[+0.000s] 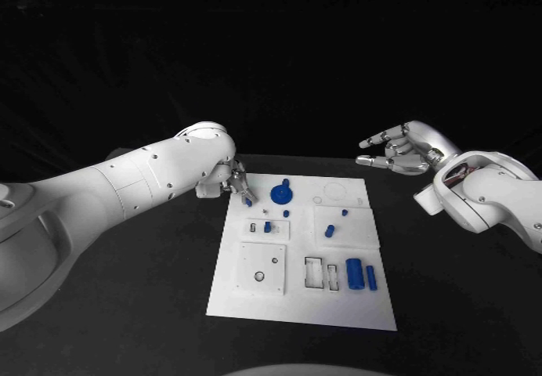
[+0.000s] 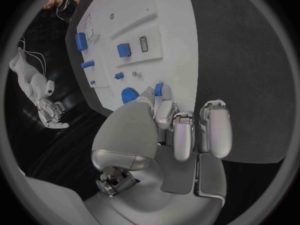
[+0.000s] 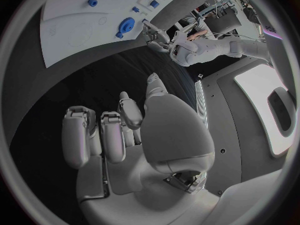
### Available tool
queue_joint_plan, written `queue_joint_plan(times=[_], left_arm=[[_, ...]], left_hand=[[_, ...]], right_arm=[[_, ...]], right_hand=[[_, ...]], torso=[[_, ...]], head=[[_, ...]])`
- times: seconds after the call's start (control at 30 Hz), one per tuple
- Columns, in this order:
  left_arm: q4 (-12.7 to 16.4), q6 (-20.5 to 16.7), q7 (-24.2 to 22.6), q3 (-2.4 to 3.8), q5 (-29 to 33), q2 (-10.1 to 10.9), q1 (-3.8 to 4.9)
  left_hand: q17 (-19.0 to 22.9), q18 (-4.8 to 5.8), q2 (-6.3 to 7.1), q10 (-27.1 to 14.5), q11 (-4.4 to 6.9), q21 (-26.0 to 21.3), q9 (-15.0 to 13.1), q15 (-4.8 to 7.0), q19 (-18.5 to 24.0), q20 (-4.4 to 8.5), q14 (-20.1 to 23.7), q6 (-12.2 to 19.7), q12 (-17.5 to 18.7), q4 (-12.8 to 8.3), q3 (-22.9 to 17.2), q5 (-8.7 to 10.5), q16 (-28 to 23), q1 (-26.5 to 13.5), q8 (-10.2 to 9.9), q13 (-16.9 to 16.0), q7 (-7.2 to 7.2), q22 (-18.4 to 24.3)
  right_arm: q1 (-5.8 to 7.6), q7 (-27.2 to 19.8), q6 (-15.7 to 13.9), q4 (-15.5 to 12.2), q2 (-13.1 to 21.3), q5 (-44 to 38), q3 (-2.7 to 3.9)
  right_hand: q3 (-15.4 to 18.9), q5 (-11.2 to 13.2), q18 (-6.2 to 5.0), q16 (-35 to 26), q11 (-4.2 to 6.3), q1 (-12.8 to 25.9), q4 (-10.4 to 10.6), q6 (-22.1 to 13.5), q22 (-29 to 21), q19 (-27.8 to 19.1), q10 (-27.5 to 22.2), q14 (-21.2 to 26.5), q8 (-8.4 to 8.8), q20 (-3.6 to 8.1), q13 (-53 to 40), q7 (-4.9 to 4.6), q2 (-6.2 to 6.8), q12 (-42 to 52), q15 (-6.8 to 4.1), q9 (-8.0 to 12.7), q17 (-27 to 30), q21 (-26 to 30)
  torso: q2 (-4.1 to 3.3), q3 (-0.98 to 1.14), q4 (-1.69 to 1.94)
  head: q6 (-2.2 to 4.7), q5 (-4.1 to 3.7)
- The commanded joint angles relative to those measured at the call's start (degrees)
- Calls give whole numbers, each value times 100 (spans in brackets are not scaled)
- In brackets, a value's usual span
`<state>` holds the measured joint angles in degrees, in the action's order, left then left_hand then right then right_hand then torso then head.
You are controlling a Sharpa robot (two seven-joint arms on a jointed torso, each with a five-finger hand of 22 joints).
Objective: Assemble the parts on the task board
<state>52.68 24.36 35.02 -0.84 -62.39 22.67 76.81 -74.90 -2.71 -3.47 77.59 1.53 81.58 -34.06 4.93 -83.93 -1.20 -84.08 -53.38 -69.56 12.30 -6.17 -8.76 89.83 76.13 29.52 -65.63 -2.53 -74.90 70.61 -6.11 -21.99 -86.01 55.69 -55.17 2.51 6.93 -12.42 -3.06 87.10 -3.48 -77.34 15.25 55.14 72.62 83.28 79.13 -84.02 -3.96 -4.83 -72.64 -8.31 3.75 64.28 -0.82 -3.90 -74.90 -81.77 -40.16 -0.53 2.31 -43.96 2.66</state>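
The white task board point(image 1: 296, 301) lies in the middle of the black table. My left hand point(image 1: 226, 182) hovers at the board's far left corner and pinches a small blue part point(image 1: 247, 201) between thumb and a finger; the left wrist view shows this part point(image 2: 159, 89) at the fingertips of the left hand point(image 2: 169, 130). Just beside it a blue round disc point(image 1: 283, 192) sits on the board. My right hand point(image 1: 404, 150) hangs above the table beyond the board's far right corner, its fingers loosely bent and apart with nothing in them, as the right wrist view of the hand point(image 3: 125, 135) confirms.
More blue parts lie on the board: a small peg point(image 1: 287, 212), a piece in a slot point(image 1: 268, 227), a short piece point(image 1: 330, 230), a cylinder point(image 1: 355, 272) and a bar point(image 1: 372, 277). Two rectangular recesses point(image 1: 315, 272) stand beside the cylinder. Bare black table surrounds the board.
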Motion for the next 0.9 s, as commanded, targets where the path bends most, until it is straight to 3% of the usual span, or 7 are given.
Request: queue_joint_plan(times=[0.03,0.17,0.27,0.37,0.53,0.73,0.9], left_arm=[[-4,-6,-32,-1,65,-16,-2],[-4,-10,-80,-1,103,-16,-2],[5,-67,-125,-1,168,-6,-2],[44,-191,-165,-2,244,26,-2],[278,-513,-203,-4,394,177,-1],[894,-1053,-174,-12,489,520,-10],[1559,-1488,-173,-24,396,893,-125]], left_hand=[[-1510,13,-58,-28,39,-4,-7,48,-260,41,-592,22,35,-175,-350,-29,17,292,7,20,30,-445],[-1510,14,63,-42,4,-12,-12,23,-258,30,-592,73,76,-375,-938,-30,17,444,20,49,-16,-446],[-1510,13,412,-14,-40,-29,-62,5,-255,-26,-592,90,99,-463,-1856,1,17,141,114,78,-64,-446],[-1510,11,560,4,-46,-42,-107,-7,-253,-32,-592,102,98,-547,-2300,11,17,-60,190,84,-50,-442],[-1510,5,660,31,-23,-56,-155,-21,-252,-18,-592,106,79,-659,-2624,13,17,-208,271,70,-44,-436],[-1510,5,746,65,-12,-58,-198,-15,-257,-9,-592,102,54,-753,-2884,19,17,-353,349,49,-33,-443],[-1510,11,796,86,-5,-39,-217,-9,-268,-3,-592,96,38,-801,-2998,21,17,-416,386,36,-24,-469]], right_arm=[[-3,-20,104,-1,-8,-18,0],[-3,-15,116,0,-9,-18,0],[-3,-11,124,2,-10,-18,-1],[-3,-8,132,7,-10,-18,-2],[-3,-1,140,9,-7,-18,-5],[-3,12,146,22,-2,-17,-15],[-12,17,155,40,4,-11,-29]], right_hand=[[22,-35,-47,-36,23,13,-13,19,-3,-12,-14,-467,6,14,1,-1,-22,4,-32,0,-948,34],[22,-36,-47,-35,23,12,-14,20,0,-10,-10,-468,5,14,-4,-1,-24,13,-32,0,-949,32],[21,-37,-47,-35,23,11,-15,20,0,-10,-10,-468,5,14,-4,-1,-25,13,-32,0,-949,32],[20,-40,-47,-35,23,9,-16,20,-2,-11,-9,-468,5,14,-5,-1,-27,15,-32,0,-949,33],[20,-40,-47,-35,23,9,-16,20,-2,-11,-9,-468,5,14,-5,-1,-27,15,-32,0,-949,33],[19,-44,-47,-38,23,7,-18,21,-4,-12,-13,-467,5,14,1,0,-32,7,-32,0,-945,34],[19,-44,-47,-38,23,7,-18,21,-4,-12,-13,-467,5,14,1,0,-32,7,-32,0,-945,34]], torso=[[2,-1,1],[7,1,5],[6,1,3],[12,2,2],[11,6,4],[10,6,11],[14,9,28]], head=[[-6,1],[-16,7],[-10,17],[-18,25],[-4,27],[11,35],[-8,32]])
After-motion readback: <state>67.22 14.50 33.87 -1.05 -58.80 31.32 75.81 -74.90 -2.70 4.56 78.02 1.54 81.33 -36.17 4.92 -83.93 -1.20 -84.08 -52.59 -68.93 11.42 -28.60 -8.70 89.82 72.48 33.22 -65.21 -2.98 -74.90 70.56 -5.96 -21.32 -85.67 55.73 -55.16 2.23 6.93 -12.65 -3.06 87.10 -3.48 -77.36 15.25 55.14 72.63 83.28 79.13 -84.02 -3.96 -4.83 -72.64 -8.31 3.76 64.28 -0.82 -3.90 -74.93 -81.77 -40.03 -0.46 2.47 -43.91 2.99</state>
